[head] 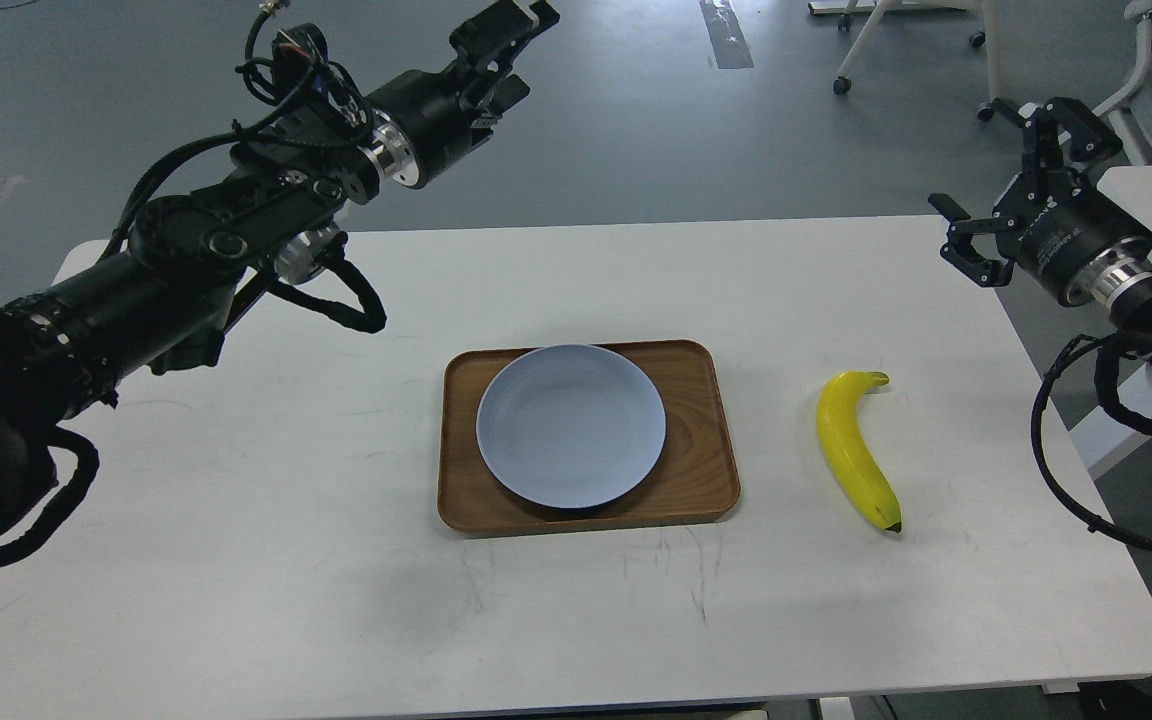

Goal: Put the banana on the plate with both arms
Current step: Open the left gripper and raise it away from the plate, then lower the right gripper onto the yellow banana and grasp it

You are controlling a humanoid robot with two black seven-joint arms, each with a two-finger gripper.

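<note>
Banana [854, 450] lay at 3 o'clock of plate [571, 424], right gripper [996, 190] spread empty, left gripper [506, 35] open; curved fruit likely rolls if pinched off-centre.

I see the banana [854, 449], bright yellow and curved, lying flat on the white table [236, 600] right of the brown tray [706, 480]. The pale blue-grey plate [571, 425] sits empty on that tray, not overhanging its near edge.

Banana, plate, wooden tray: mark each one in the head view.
banana [851, 450], head view, middle of the yellow body.
plate [571, 425], head view, centre of the blue-grey dish.
wooden tray [701, 470], head view, bare wood right of the plate.
</note>
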